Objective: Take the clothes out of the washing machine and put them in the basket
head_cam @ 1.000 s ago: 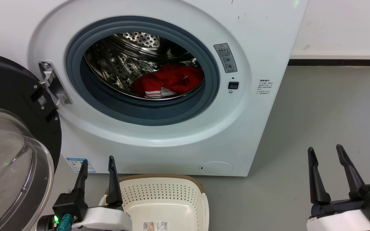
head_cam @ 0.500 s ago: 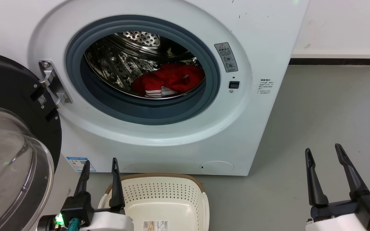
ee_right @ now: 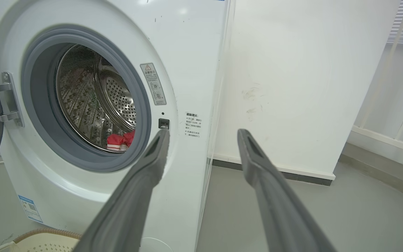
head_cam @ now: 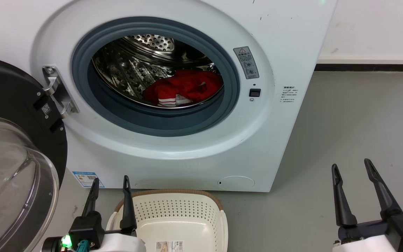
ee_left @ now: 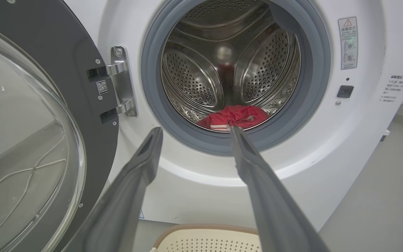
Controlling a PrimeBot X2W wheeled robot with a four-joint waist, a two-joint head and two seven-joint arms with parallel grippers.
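The white washing machine [head_cam: 285,42] stands with its black-rimmed glass door [head_cam: 16,168] swung open to the left. Red clothes [head_cam: 184,89] with a striped trim lie low in the steel drum, also seen as clothes [ee_left: 234,117] and clothes [ee_right: 121,140] in the wrist views. The cream basket [head_cam: 173,217] with a brown rim sits empty on the floor before the machine. My left gripper [head_cam: 111,180] is open at the basket's left end, fingers pointing level toward the machine. My right gripper [head_cam: 352,165] is open over the floor, right of the machine. Both hold nothing.
Grey floor [head_cam: 355,122] stretches to the right of the machine up to a white wall [head_cam: 373,28] with a dark skirting strip. The open door takes up the lower left. A grey rubber ring [head_cam: 152,120] lines the drum mouth.
My left gripper has dropped a little and shifted slightly right beside the basket. My right gripper has shifted slightly. The clothes and basket have not moved.
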